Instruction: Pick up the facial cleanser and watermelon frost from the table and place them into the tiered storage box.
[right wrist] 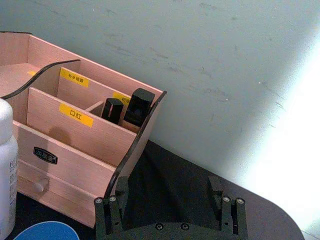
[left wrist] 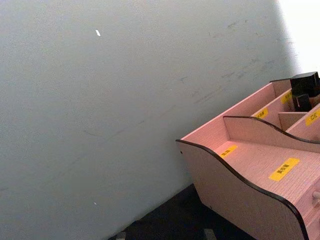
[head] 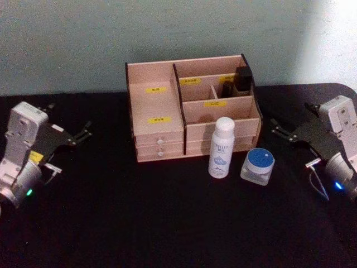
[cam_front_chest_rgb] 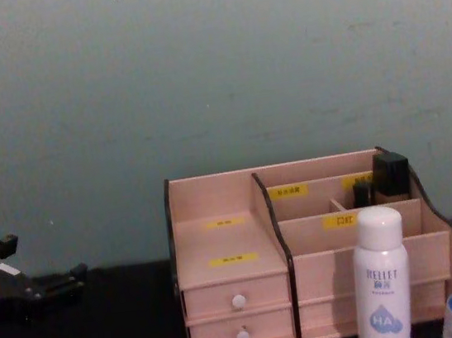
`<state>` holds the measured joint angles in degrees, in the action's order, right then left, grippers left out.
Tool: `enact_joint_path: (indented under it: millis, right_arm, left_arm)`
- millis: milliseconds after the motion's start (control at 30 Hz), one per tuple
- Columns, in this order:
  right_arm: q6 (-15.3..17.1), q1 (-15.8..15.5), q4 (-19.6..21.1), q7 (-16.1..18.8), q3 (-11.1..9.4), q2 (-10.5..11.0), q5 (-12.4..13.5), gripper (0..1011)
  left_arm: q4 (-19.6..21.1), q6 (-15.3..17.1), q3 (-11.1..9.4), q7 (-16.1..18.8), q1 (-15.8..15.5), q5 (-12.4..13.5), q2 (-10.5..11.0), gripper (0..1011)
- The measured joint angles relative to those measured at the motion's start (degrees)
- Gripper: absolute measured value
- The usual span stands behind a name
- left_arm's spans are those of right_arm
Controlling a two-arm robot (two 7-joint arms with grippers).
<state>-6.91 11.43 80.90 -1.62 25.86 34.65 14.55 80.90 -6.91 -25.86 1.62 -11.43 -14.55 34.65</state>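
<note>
Left claw point(head: 83, 131) hovers open and empty over the left side of the black desk point(head: 167, 223), fingertips toward the tiered storage box point(head: 162, 100), with bare desk between them. Right claw point(head: 277, 129) is open and empty at the right, only slightly apart from the box's dark-edged right wall. White bottle point(head: 221, 148) stands upright just in front of the box's right drawers, long axis vertical, cap up. Blue-lidded jar point(head: 257, 166) sits just beside it on the right-claw side, lid up, a small gap between them. The box's stepped compartments open upward. Two dark items point(head: 244, 78) stand in the rear right compartment. Desk in front is open.
</note>
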Motion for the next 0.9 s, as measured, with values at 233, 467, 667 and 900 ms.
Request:
enact_joint_path:
  millis: [233,467,667,900]
  right_arm:
    - [0.0,0.0,0.0,0.0,0.0,0.0,0.0,1003]
    - [0.0,0.0,0.0,0.0,0.0,0.0,0.0,1002]
    - [0.0,0.0,0.0,0.0,0.0,0.0,0.0,1003]
    - [0.0,0.0,0.0,0.0,0.0,0.0,0.0,1003]
  left_arm:
    - [0.0,0.0,0.0,0.0,0.0,0.0,0.0,1001]
    - [0.0,0.0,0.0,0.0,0.0,0.0,0.0,1001]
    - [0.0,0.0,0.0,0.0,0.0,0.0,0.0,1001]
    - [0.0,0.0,0.0,0.0,0.0,0.0,0.0,1001]
